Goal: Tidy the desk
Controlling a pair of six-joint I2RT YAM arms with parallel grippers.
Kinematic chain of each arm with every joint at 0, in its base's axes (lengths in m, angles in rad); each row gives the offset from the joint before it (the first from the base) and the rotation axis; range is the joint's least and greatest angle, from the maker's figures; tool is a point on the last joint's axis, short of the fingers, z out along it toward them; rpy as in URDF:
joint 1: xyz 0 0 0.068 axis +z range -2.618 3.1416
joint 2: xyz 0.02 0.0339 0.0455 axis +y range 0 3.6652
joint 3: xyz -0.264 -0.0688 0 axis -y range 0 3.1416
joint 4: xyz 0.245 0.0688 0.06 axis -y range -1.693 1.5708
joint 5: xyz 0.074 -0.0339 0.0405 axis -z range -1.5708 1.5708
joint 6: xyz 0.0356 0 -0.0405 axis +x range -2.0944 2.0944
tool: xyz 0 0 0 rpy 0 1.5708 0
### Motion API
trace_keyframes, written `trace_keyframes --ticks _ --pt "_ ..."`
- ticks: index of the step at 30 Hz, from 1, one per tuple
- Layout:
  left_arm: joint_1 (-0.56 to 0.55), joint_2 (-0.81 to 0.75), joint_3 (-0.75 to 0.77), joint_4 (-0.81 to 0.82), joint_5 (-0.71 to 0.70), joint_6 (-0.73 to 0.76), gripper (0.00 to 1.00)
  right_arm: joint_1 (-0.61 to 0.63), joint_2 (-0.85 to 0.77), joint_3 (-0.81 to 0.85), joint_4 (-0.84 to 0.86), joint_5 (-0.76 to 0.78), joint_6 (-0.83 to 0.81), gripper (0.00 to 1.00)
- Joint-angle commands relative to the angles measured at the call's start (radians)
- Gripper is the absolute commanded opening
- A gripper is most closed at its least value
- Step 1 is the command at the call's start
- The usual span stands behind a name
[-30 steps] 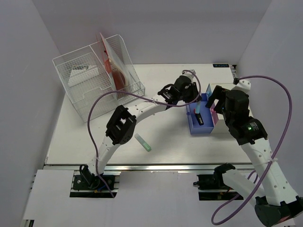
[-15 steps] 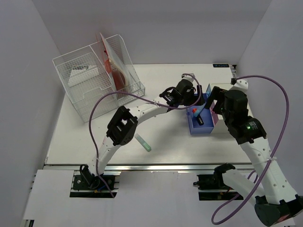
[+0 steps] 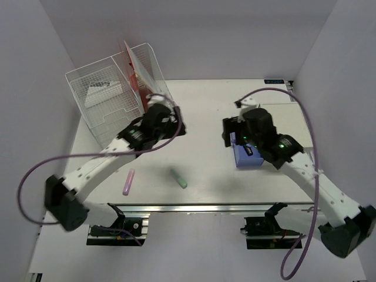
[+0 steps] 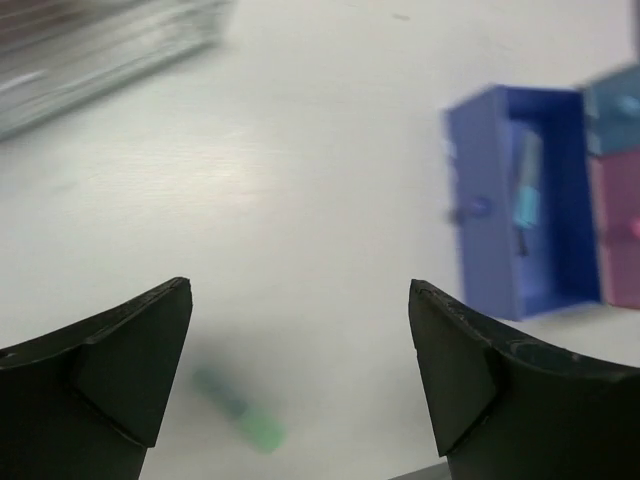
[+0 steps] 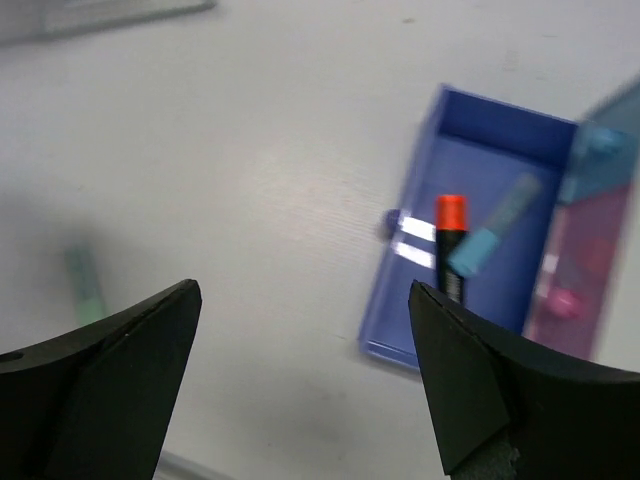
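Two grippers hang empty over the desk (image 3: 202, 103), which spreads out flat on all sides of the blue drawer (image 3: 249, 157) standing on it. The left gripper (image 3: 170, 117) is well left of the drawer, jaws spread wide with nothing between them. The right gripper (image 3: 231, 132) is just left of the drawer's far end, likewise spread and holding nothing.

The desk looks rigid, heavy and fixed, not a thing to be grasped. Its top looks smooth and hard, so round pens will probably roll or skid when nudged. What there is to take hold of is the loose clutter: a green marker (image 3: 179, 177) lying left of the drawer and nearer the arm bases, and a pink marker (image 3: 128, 182) farther left again. Both look light and stiff, and are best pinched across the barrel at mid-length with the jaws square to it.

Inside the drawer lie an orange-capped marker (image 5: 450, 240) and a teal marker (image 5: 492, 238), the teal one angled across the other, so room there looks tight. A pink drawer (image 5: 575, 290) sits against the blue drawer's right side. A wire organizer (image 3: 111, 97) stands far left of the drawer, close by the left gripper. Its wall could hinder that arm as it swings toward the pink marker.
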Motion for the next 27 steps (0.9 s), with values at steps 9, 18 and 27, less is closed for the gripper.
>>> trace_keyframes --ticks 9,18,27 --pt "0.020 -0.536 -0.290 -0.659 -0.382 -0.467 0.98 0.382 0.477 0.145 0.153 -0.085 -0.051 0.89" --pt "0.023 -0.660 -0.362 -0.738 -0.381 -0.562 0.98 0.536 0.829 0.284 0.149 0.037 0.047 0.89" --pt "0.023 -0.651 -0.423 -0.663 -0.377 -0.547 0.98 0.539 0.886 0.195 0.178 -0.019 0.100 0.46"
